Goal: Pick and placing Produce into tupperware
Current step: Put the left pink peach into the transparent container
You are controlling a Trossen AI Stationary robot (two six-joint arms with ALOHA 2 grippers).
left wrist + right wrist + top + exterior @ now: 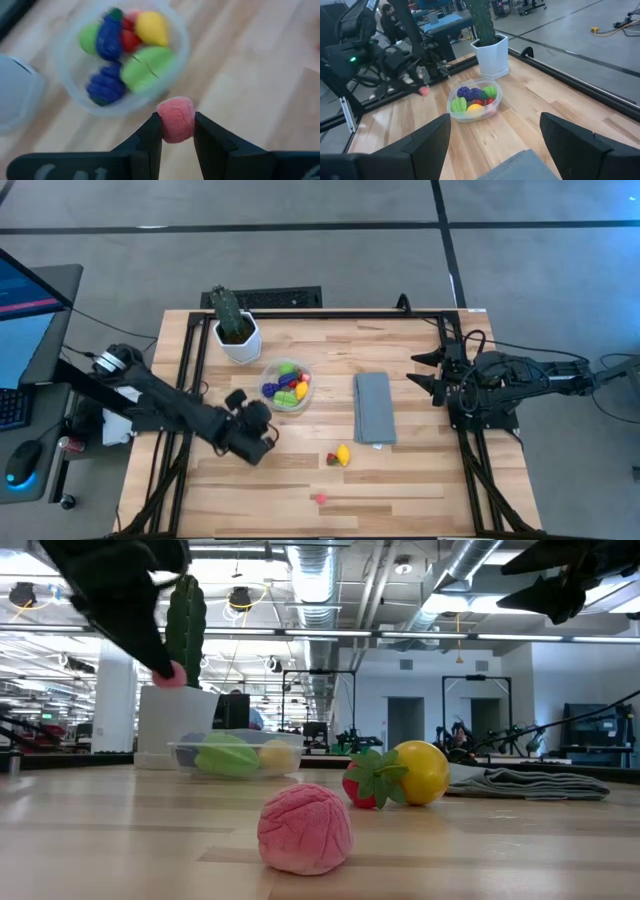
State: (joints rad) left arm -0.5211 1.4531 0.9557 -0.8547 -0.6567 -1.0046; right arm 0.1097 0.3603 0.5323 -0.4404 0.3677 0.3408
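A pink ball (305, 829), wrinkled like a little brain, lies nearest in the low view on the wooden table (420, 480), alone near the front edge. Behind it a red strawberry (362, 786) with a green leafy cap touches a yellow lemon (422, 772). No brand, label or writing can be read on anything here (the monitor at the far left shows only coloured bands). The left gripper (176, 131) is clenched on a second pink ball (175, 119), the same wrinkled kind, pinched between its two dark fingers and held in the air just beside the container (268, 371), on the side away from the plant pot. That container is a small, round, shallow bowl of clear plastic, standing on the table just beside the white pot (240, 343) that holds the green cactus (228, 310). Inside it sit blue-purple pieces (107, 86), one like a bunch of grapes, two green pieces (147, 67), a yellow one (151, 28) and a red one (131, 40), piled close together. A grey folded cloth (374, 408) lies flat between the container and the right arm. The right gripper (421, 372) hangs released, fingers spread wide and holding nothing, at the table's right edge, well apart from the toys.
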